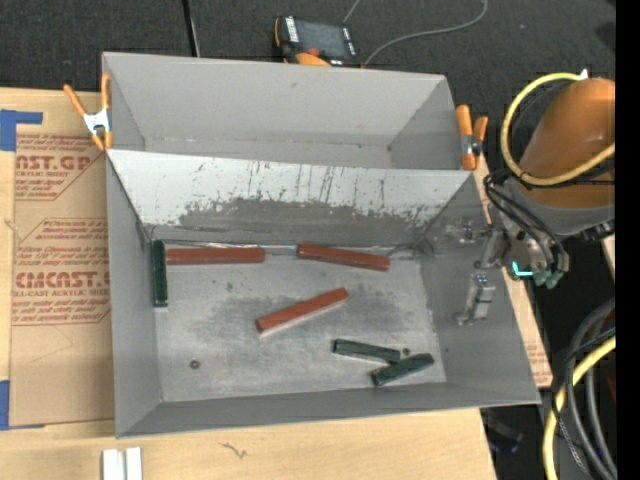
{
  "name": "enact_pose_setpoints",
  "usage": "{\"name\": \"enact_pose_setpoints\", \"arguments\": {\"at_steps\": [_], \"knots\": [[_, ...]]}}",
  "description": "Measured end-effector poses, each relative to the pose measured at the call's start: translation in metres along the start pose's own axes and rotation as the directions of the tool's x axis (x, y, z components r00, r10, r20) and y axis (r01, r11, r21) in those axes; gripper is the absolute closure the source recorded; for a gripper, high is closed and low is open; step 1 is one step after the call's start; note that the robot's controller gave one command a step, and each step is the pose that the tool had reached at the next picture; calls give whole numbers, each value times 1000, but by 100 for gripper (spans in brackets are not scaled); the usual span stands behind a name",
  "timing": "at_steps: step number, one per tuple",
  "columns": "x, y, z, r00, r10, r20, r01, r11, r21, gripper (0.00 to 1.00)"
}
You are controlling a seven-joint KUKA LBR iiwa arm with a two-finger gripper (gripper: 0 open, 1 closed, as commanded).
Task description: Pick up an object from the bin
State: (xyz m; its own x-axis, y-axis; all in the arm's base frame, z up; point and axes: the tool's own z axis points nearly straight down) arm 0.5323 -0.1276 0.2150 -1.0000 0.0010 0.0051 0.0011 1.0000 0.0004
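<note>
Camera view: the gripper hangs over the right wall of the bin; whether it is spread or closed cannot be told. Nothing is held. The nearest thing is a dark green bar at front right, with a second green bar just beside it. Risk: a descent from here would likely strike the sloped wall, and a grasp may catch both bars.

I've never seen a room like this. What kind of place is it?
Probably a robot testing lab. An orange-topped robot arm hangs at the edge of a scratched grey metal bin, and a few red-brown sticks and dark green sticks lie loose inside it.
</note>
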Motion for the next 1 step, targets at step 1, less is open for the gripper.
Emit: {"name": "enact_pose_setpoints", "arguments": {"at_steps": [1], "knots": [[18, 42, -80, 994, -109, 15, 109, 994, 3, 0]]}}
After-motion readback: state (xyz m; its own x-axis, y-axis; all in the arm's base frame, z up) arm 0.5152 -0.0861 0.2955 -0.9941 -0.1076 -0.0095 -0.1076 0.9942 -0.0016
